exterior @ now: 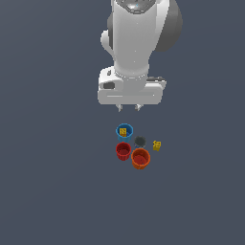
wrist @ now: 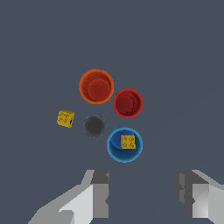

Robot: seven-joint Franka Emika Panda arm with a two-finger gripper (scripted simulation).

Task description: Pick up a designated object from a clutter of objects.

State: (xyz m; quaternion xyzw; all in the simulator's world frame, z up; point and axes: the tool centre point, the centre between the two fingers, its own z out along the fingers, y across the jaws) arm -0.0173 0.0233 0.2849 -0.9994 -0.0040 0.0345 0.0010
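your gripper (exterior: 129, 108) hangs above the clutter, jaws spread wide with nothing between them; in the wrist view both fingers (wrist: 99, 192) show with a broad gap.

the orange cup (exterior: 140, 158) is your target. in the exterior view it sits at about 5 o'clock of the cluster, farthest from the arm. its outer side faces bare floor (exterior: 57, 191), so you have open room there. at its 10 o'clock the red cup (exterior: 123, 150) stands just beside it, rims nearly touching. at its 12 o'clock lies the grey cup (exterior: 139, 141), close but apart.

the blue cup (exterior: 124, 131) is at the cluster's 11 o'clock, nearest the gripper, with a yellow cube (exterior: 123, 131) inside. a second cube (exterior: 157, 145) lies on the floor at 3 o'clock of the grey cup, clear of the orange cup.

the cubes carry dark dots; you can read no writing anywhere.
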